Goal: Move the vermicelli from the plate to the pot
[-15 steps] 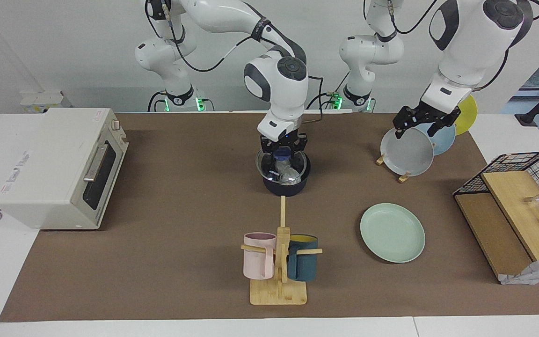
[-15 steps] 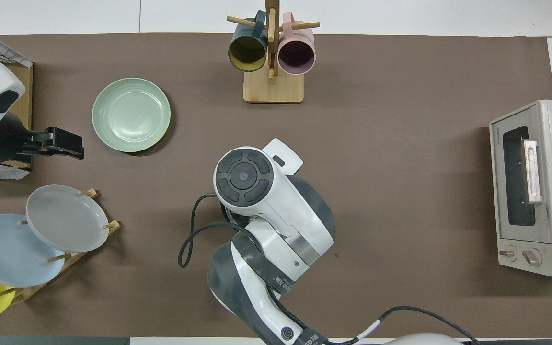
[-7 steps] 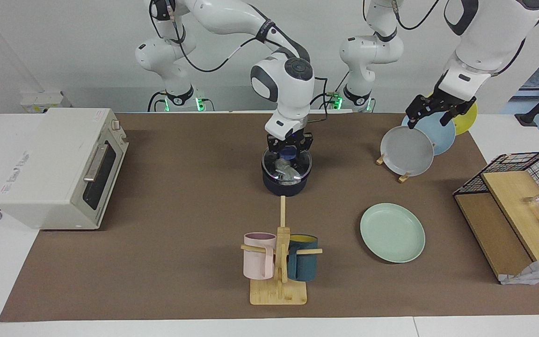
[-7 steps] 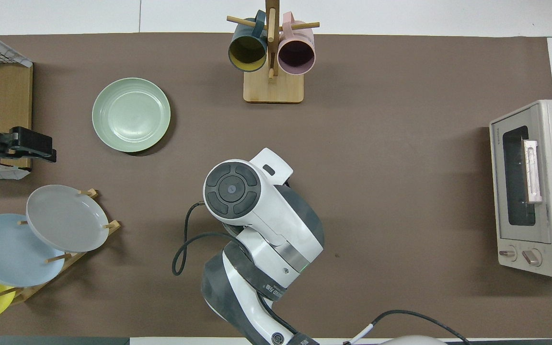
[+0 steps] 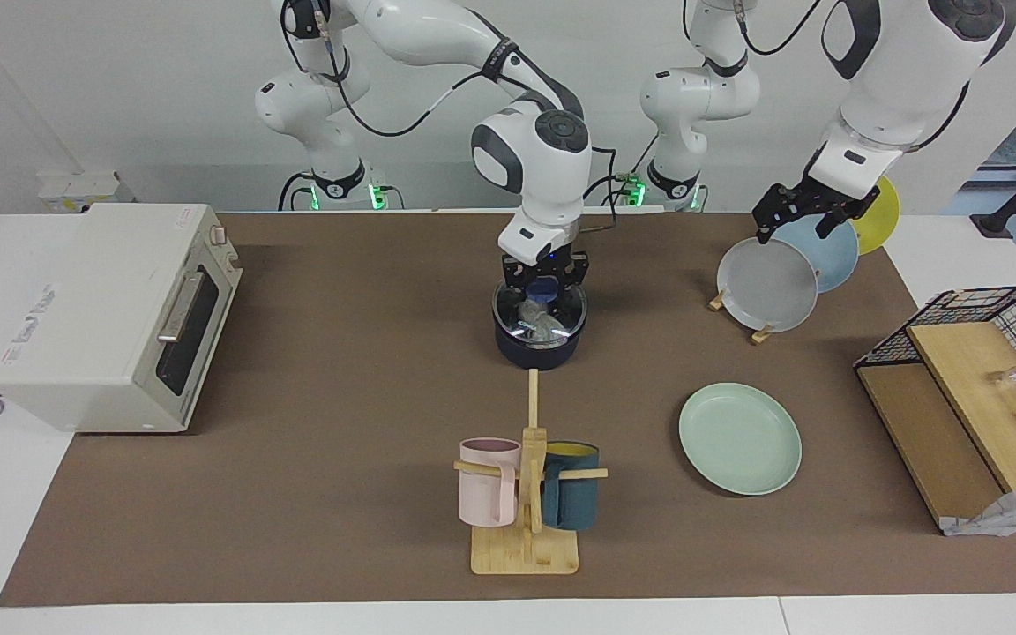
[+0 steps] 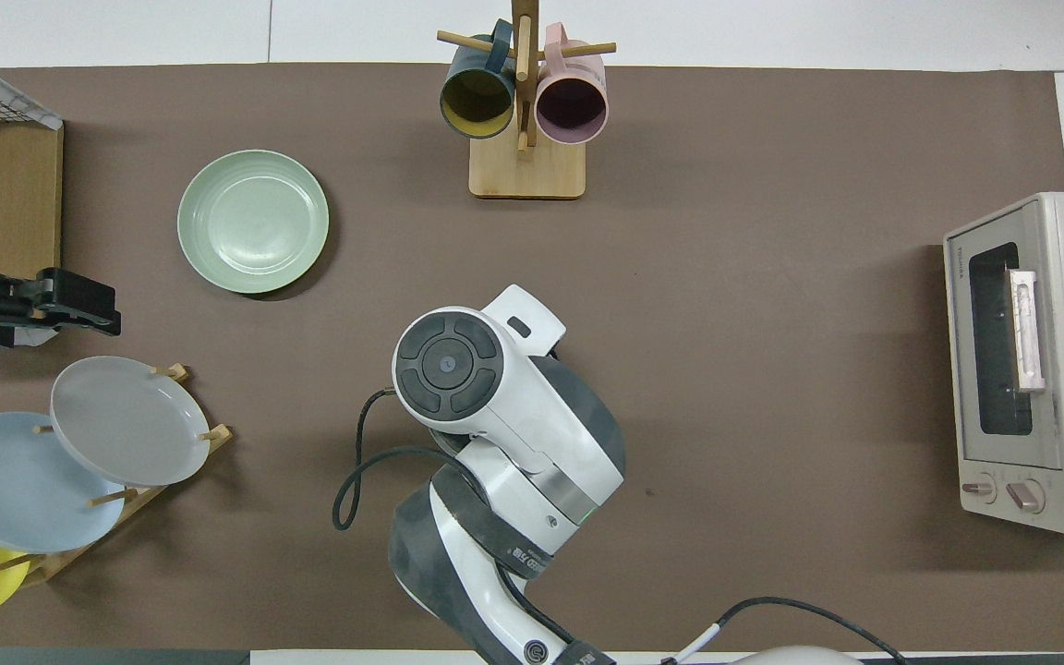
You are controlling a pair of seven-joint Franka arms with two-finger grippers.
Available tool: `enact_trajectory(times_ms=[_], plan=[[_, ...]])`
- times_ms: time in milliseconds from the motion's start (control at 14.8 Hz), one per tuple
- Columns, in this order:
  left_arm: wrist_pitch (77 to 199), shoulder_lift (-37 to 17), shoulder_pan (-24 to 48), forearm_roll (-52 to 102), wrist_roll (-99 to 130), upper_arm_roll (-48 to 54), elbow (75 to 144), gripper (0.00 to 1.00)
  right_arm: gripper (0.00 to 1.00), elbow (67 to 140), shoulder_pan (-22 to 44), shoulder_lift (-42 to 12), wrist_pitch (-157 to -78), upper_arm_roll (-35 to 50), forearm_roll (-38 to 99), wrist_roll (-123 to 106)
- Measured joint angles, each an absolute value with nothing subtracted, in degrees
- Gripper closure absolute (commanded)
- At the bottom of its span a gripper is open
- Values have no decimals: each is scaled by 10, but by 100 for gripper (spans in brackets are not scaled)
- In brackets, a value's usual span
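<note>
Our right claw (image 5: 544, 284) is pinched tight on the glass lid's (image 5: 540, 310) knob over the pot (image 5: 536, 349), where the noodles (image 5: 536, 323) seem to sit already; the green plate (image 5: 740, 437) is bare. We should seat the lid squarely before releasing. Our left claw (image 5: 797, 216) waits wide over the plate rack (image 5: 765, 287). The mug stand (image 5: 526, 507) leaves us room.

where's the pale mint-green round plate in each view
Facing view: the pale mint-green round plate lies low in the picture, toward its right, on the brown mat.
Overhead view: the same plate lies high in the picture, toward its left.
Shared landmark: the wooden mug stand beside it; the plate sits toward the left arm's end from it.
</note>
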State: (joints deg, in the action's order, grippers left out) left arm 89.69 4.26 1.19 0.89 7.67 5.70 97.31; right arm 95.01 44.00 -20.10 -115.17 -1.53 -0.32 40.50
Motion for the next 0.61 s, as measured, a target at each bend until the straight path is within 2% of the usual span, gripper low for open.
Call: enact_trajectory(times_ms=[203, 407, 475, 542, 610], plan=[[895, 43, 12, 9, 76, 57, 957, 0, 56, 954, 440, -201, -1160, -15, -16, 405], [894, 42, 12, 9, 76, 57, 952, 0, 43, 954, 440, -201, -1160, -15, -17, 405], [893, 42, 12, 9, 75, 57, 952, 0, 19, 954, 440, -201, -1160, -15, -17, 405], [891, 42, 12, 9, 75, 57, 953, 0, 6, 954, 440, -201, -1160, -15, -17, 405], [890, 42, 12, 9, 74, 57, 956, 0, 0, 955, 440, -201, -1160, -15, -17, 405]])
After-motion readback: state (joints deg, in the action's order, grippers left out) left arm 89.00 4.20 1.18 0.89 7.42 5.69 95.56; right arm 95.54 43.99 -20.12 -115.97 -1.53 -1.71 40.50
